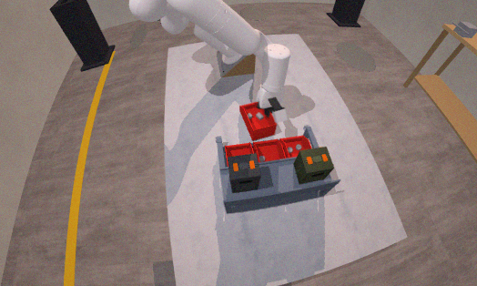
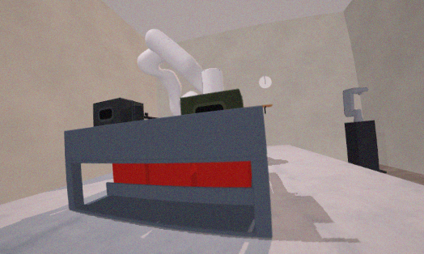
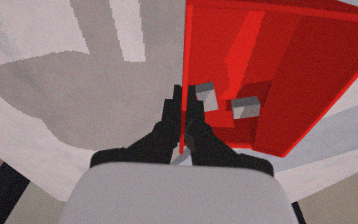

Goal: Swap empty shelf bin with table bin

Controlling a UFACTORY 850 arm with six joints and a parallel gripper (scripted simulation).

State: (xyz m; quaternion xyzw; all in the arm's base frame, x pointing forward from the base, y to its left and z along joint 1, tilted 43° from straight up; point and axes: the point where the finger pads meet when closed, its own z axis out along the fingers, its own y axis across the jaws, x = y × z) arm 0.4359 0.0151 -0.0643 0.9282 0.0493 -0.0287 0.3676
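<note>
Black two-fingered gripper [image 1: 268,110] [image 3: 183,97]: clamped on the side wall of a red open-topped bin [image 1: 258,122] [image 3: 280,65] | that bin: grey parts inside, beside the blue-grey shelf [image 1: 280,202] [image 2: 164,139] | shelf: three red bins in a row
</note>
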